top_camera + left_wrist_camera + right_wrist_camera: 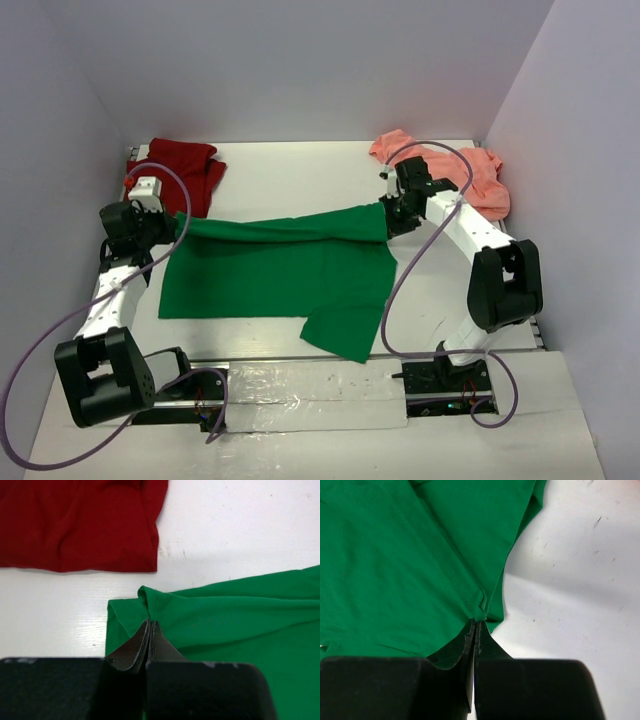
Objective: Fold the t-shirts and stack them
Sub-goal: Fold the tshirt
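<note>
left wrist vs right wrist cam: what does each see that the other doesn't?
Left wrist only: the dark red t-shirt and the left claw. Right wrist only: the right claw, with a stitched seam running to it. Both: the green t-shirt pinched at an edge by a shut claw, on the white table.

The bright green t-shirt (pixel 270 275) lies spread in the middle of the surface (pixel 300 170). Its far edge is stretched in a fold, pinched at its ends by the left gripper (pixel 150 629) and the right gripper (pixel 477 626). The dark red t-shirt (pixel 185 170) lies bunched at far left. The salmon pink t-shirt (pixel 480 180), at far right, seems crumpled.
</note>
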Tool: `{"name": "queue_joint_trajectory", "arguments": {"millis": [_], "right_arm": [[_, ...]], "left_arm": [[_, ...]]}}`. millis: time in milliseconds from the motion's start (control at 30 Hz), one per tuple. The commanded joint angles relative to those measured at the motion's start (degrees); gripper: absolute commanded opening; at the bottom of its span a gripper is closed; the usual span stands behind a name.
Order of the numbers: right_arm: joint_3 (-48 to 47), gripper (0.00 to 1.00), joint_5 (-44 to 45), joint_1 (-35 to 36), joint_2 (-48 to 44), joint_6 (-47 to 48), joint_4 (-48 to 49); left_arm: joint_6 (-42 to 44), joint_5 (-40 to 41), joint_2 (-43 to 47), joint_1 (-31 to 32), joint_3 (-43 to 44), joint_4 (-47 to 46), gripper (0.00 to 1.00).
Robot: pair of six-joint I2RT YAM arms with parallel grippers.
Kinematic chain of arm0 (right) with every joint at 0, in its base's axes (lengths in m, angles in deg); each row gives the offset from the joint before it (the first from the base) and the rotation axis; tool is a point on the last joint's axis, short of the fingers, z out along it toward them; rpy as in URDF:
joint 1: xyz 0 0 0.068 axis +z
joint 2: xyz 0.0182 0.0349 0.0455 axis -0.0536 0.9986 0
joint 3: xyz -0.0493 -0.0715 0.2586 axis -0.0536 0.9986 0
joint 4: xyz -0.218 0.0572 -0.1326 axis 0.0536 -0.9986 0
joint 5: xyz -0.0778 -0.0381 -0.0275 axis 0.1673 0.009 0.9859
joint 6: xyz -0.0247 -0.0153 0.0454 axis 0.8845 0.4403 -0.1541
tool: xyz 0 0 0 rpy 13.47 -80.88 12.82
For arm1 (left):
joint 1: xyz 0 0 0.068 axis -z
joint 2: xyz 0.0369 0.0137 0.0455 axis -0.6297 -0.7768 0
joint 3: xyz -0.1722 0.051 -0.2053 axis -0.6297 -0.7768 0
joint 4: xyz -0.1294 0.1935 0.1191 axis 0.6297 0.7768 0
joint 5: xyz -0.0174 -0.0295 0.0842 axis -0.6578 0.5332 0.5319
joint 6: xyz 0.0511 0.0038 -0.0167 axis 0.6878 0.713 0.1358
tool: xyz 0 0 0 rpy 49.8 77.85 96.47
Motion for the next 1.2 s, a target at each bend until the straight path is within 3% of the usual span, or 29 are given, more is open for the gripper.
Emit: {"name": "queue_joint_trajectory", "arguments": {"millis": [0,100,133,167,200,267,300,367,733,1167], "right_arm": [[1.1,0.00,0.8,0.3,-3.5,1.0,-0.2],[1.3,0.00,0.4,0.3,-3.0,0.9,-0.4],[1.1,0.06,0.3,0.3,-2.6,0.7,-0.6],[0.9,0.17,0.0,0.3,-2.2,0.7,-1.1],[0.8,0.38,-0.4,0.3,-1.8,1.1,-1.1],[0.9,0.50,-0.7,0.3,-1.7,0.7,-0.6],[1.1,0.56,-0.8,0.4,-1.5,0.9,-0.5],[0.9,0.57,-1.1,0.3,-1.4,0.8,-0.4],[-0.4,0.59,-4.3,1.0,-2.5,0.9,0.0],[-0.9,0.59,-7.1,1.5,-3.0,2.9,0.0]], "left_arm": [[1.7,-1.6,2.2,-1.6,-0.9,0.8,0.00],[2.1,-2.4,2.2,-2.3,-1.8,1.6,0.00],[2.1,-2.6,2.2,-2.3,-1.9,1.6,0.00],[2.3,-2.9,1.8,-2.4,-1.9,1.9,0.13],[2.5,-3.9,1.4,-2.4,-1.9,2.7,0.21],[2.5,-4.3,0.5,-2.5,-1.5,3.0,0.49],[2.5,-4.3,0.5,-2.5,-1.5,3.0,0.52],[2.9,-4.5,0.9,-2.6,-1.8,3.0,0.57],[3.9,-5.3,1.3,-3.8,-1.0,3.0,0.57],[2.7,-8.7,-18.7,-4.0,10.8,10.5,0.34]]}}
